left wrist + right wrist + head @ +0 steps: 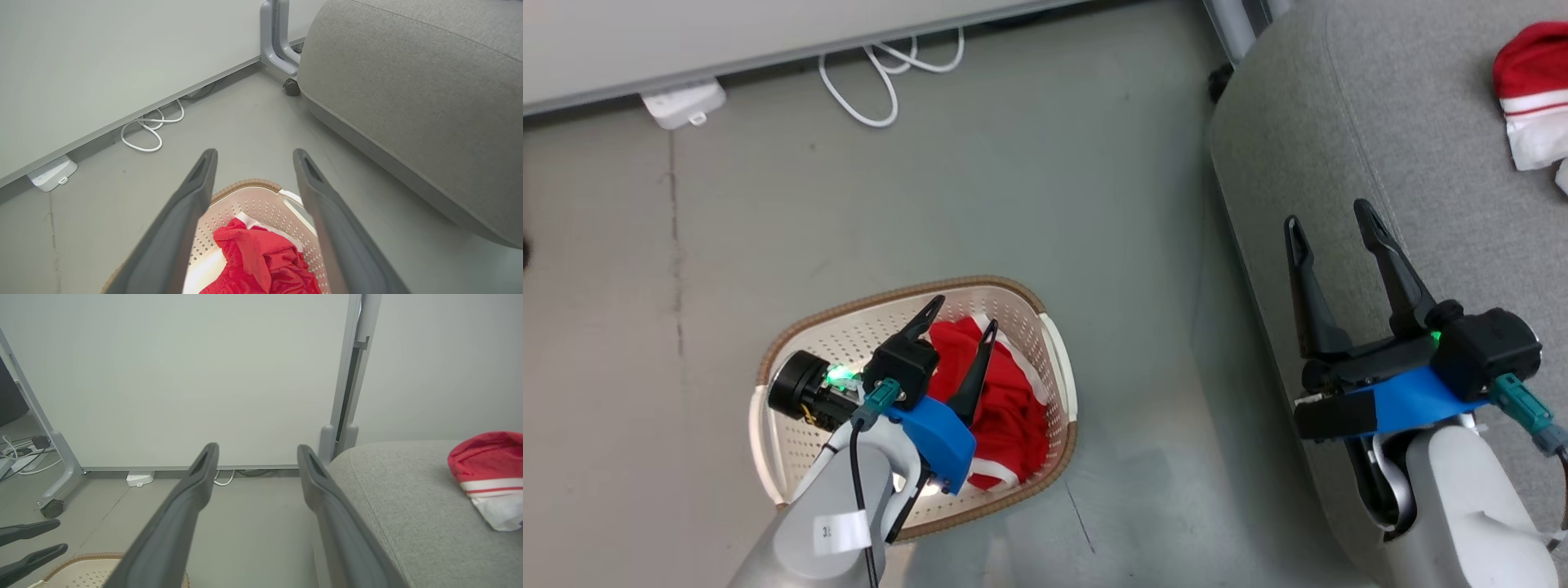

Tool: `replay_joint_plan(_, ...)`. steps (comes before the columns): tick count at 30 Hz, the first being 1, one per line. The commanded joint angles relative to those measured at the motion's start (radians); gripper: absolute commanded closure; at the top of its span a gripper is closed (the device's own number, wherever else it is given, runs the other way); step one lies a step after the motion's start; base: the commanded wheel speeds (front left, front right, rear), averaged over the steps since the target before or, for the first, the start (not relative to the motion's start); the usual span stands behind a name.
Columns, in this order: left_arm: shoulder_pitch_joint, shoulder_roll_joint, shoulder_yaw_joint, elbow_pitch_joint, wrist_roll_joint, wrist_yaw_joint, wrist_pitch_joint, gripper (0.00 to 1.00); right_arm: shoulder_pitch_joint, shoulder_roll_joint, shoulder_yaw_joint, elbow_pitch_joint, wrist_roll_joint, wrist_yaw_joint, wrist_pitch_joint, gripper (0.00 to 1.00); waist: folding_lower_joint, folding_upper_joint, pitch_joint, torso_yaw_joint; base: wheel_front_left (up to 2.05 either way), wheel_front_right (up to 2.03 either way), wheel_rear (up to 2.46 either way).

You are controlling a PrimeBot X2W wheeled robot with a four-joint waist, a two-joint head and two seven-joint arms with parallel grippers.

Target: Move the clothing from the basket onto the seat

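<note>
Left gripper hovers over the basket, jaws fully spread and empty; right gripper, equally wide and empty, hangs over the seat edge. One red garment lies bunched against the basket's 3 o'clock wall; a second garment sits on the seat at 2 o'clock in the head view. The fabric looks light, limp and probably slick: a pinch on a raised fold near the heap's centre should lift it. The left arm hides the heap's 9 o'clock part; the frame cuts the second garment; jersey and shorts cannot be told apart.
</note>
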Motion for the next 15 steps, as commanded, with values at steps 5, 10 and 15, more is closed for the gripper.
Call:
replay_joint_plan(5,-0.121,0.038,-0.078,0.12,-0.016,0.0,-0.005,0.0,-0.077,0.01,0.005,-0.024,0.001,0.0,-0.001,0.0,-0.0002,0.0,0.182,-0.078,0.0,0.0,0.0)
replay_joint_plan(10,-0.187,0.051,-0.119,0.212,-0.03,-0.001,-0.005,0.0,-0.116,0.014,0.012,-0.04,-0.001,0.0,-0.001,0.0,-0.0002,0.0,0.258,-0.092,0.0,0.0,0.0)
replay_joint_plan(15,-0.242,0.053,-0.155,0.286,-0.038,-0.001,-0.005,0.0,-0.161,0.016,0.012,-0.051,-0.003,0.0,-0.001,0.0,-0.0002,0.0,0.321,-0.098,0.0,0.0,0.0)
